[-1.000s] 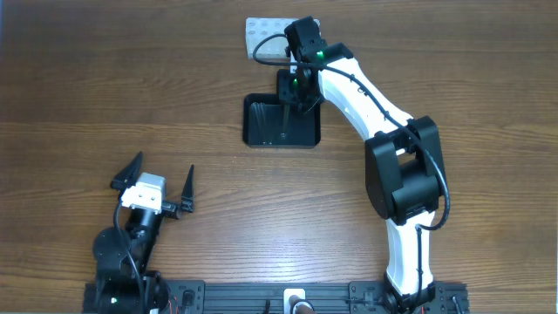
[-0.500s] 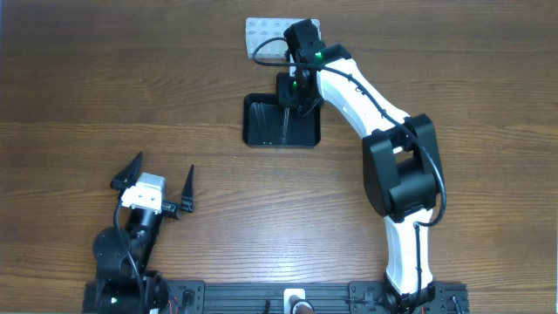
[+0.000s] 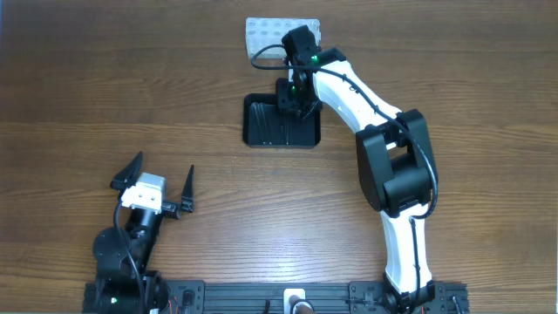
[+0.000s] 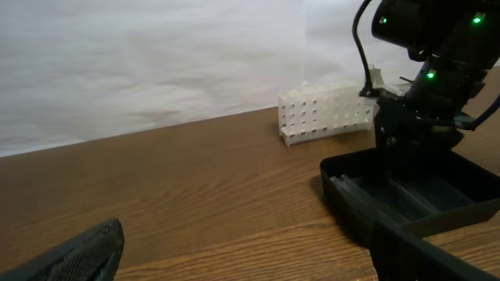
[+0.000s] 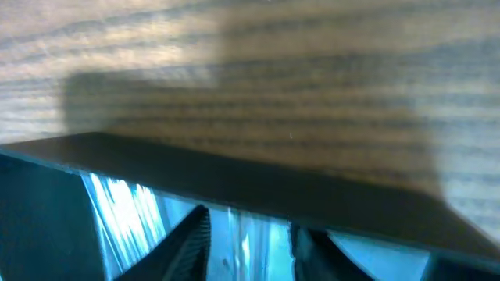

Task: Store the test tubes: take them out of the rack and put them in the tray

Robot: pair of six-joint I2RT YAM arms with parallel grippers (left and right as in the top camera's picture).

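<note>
- The wooden table (image 3: 105, 78) spans the whole top view
- My right arm (image 3: 397, 166) runs from the lower right up to the upper centre
- The black tray (image 3: 248, 126) sits at upper centre, with the white rack (image 3: 266, 33) near it at the top edge
- My left gripper (image 3: 164, 162) rests at lower left, spread wide and holding nothing
- My right gripper (image 3: 295, 94) is low at the tray's upper right part; whether it grips anything I cannot tell
- Clear test tubes (image 4: 367, 191) lie in the tray

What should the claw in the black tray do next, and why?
Probably rise straight up. The right claw sits low inside the tray, where clear test tubes already lie; the white rack just beyond it is the next stop.
</note>
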